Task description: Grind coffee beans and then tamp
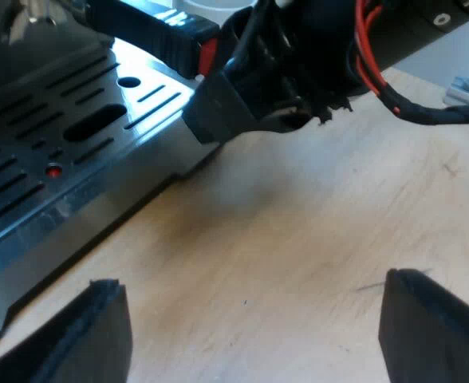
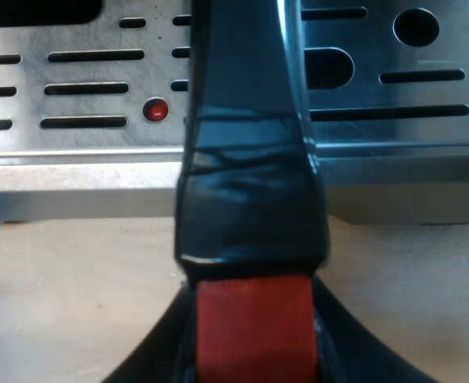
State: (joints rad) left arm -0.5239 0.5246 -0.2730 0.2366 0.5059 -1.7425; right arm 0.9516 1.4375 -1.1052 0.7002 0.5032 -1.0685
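Two grippers, two very different jobs: the right gripper (image 2: 253,331) has its black fingers closed on the holder (image 2: 246,96), clamped on either side of the red end (image 1: 206,54) of its dark handle (image 2: 250,191), and the handle runs out over the slotted metal drip tray (image 2: 83,159). The holder's metal basket is hidden, so I cannot tell whether it sits under the grinder or is locked in place. The left gripper (image 1: 254,287) hangs with its fingers spread wide over the bare wooden table (image 1: 298,215) just beside the tray, holding nothing. I'd judge this the grinding half, with tamping not yet begun. Next, the right arm needs a firm, level hold on the handle while the left stands ready for tamping
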